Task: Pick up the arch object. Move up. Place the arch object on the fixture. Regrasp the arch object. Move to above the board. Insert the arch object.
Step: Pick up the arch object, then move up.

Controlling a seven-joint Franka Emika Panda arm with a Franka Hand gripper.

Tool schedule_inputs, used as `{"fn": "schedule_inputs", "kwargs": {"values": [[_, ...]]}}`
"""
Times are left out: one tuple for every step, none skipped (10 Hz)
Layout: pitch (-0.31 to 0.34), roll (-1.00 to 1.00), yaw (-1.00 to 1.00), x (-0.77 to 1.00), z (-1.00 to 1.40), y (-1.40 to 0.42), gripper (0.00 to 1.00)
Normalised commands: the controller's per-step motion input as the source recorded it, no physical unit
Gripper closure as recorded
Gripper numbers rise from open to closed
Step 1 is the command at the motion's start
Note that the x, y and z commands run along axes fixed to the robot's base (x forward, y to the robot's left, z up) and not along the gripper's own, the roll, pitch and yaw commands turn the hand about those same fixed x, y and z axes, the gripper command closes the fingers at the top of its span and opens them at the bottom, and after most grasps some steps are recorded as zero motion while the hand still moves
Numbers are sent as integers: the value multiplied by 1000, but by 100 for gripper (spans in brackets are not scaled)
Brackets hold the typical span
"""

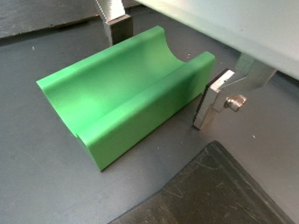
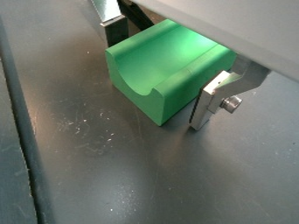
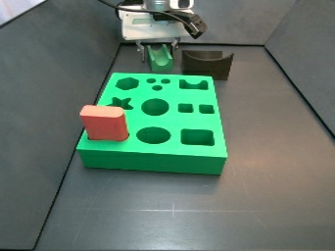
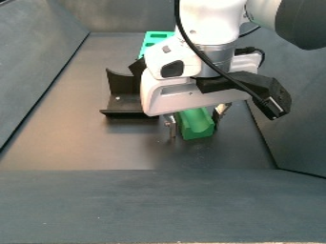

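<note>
- In a side view, we see the red block point(image 3: 102, 124) resting on the board's point(image 3: 210, 152) left edge.
- Behind the board, our pincer point(image 3: 159, 51) straddles the arch point(image 3: 160, 57) lying on the tabletop point(image 3: 275, 118).
- The fingers point(image 1: 215, 96) flank the arch point(image 1: 122, 101), a slight gap showing, not clamped.
- The fixture point(image 3: 207, 62) stands just right.

— Where is the gripper?

— The gripper point(image 4: 193, 122) hangs low over the dark floor, pointing straight down from the white wrist; a side view shows it at the far end point(image 3: 159, 51).

— How do its jaws stand?

— Parted, one silver finger point(image 1: 215, 99) on each side of the arch object point(image 1: 122, 92). In both wrist views the near finger point(image 2: 211, 105) sits just beside the block's flank; whether it presses cannot be told.
</note>
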Motion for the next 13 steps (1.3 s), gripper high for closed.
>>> {"fn": "schedule_inputs", "kwargs": {"values": [[-19, 69, 0, -346, -249, -223, 0], [0, 0, 0, 0, 0, 0, 100], [0, 0, 0, 0, 0, 0, 100], [0, 0, 0, 0, 0, 0, 100], [0, 0, 0, 0, 0, 0, 100], [0, 0, 0, 0, 0, 0, 100], [0, 0, 0, 0, 0, 0, 100], [0, 0, 0, 0, 0, 0, 100], [0, 0, 0, 0, 0, 0, 100], [0, 0, 0, 0, 0, 0, 100], [0, 0, 0, 0, 0, 0, 100], [0, 0, 0, 0, 0, 0, 100], [0, 0, 0, 0, 833, 0, 100]]}}
